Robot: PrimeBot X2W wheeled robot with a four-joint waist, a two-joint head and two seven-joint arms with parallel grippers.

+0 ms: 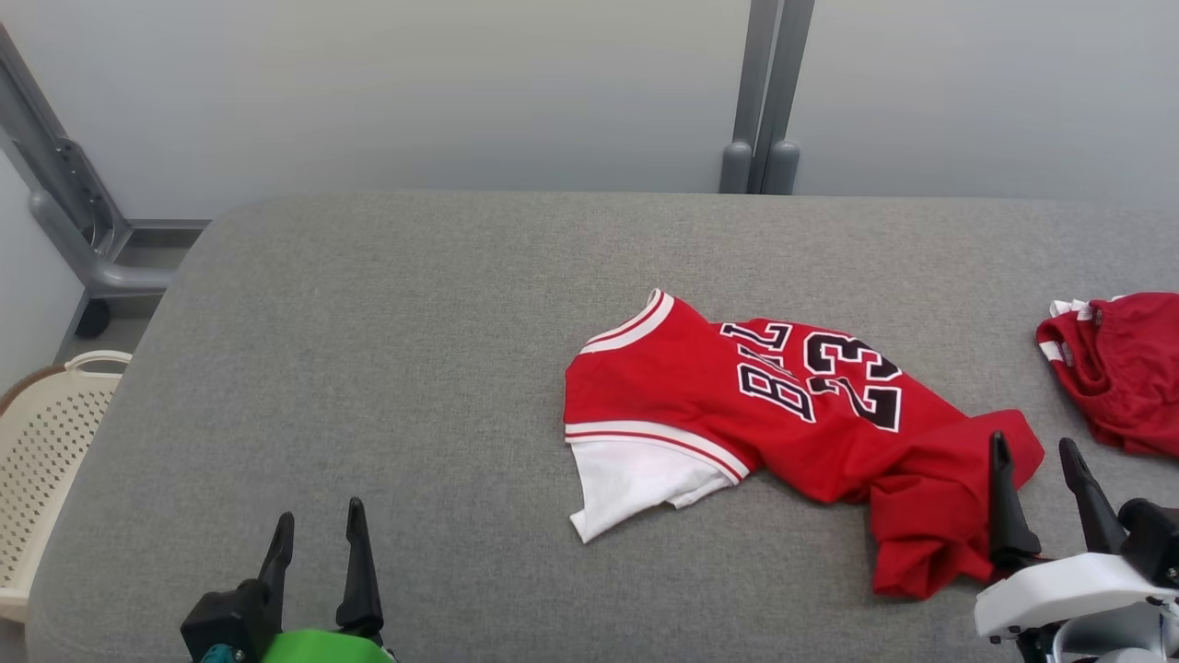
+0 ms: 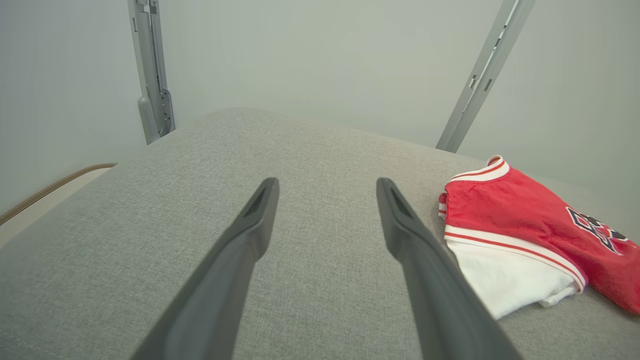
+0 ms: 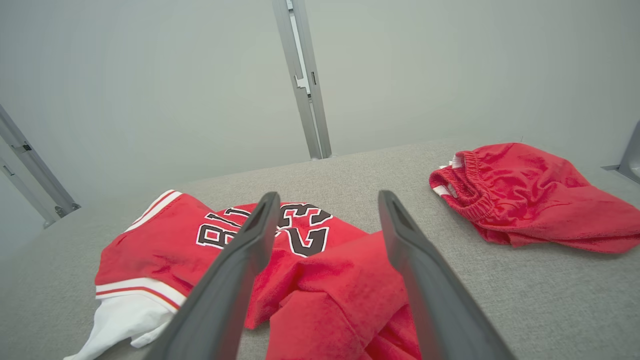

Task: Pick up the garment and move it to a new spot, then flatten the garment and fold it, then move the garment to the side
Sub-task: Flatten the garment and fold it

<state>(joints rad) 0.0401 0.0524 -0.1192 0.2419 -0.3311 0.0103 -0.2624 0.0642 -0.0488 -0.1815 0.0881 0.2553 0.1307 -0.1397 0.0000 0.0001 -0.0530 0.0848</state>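
Where table [image 1: 368, 368] spreads, 1 jersey [image 1: 700, 387], 1 shorts [image 1: 1128, 368]

We read black, white-edged number "23" on red jersey [image 1: 663, 387]; beside it, letters starting "B", rest unclear in folds.

one high view, two low ones

the head camera looked forward and down from the near edge, across the grey padded surface [image 1: 368, 368] to the far wall [image 1: 414, 92]. the left wrist camera sat low, looking along the left gripper [image 2: 326, 186], the red jersey [image 2: 525, 220] at its right edge. the right wrist camera, equally low, faced that jersey close up along the right gripper [image 3: 327, 197]; all three views shared it.
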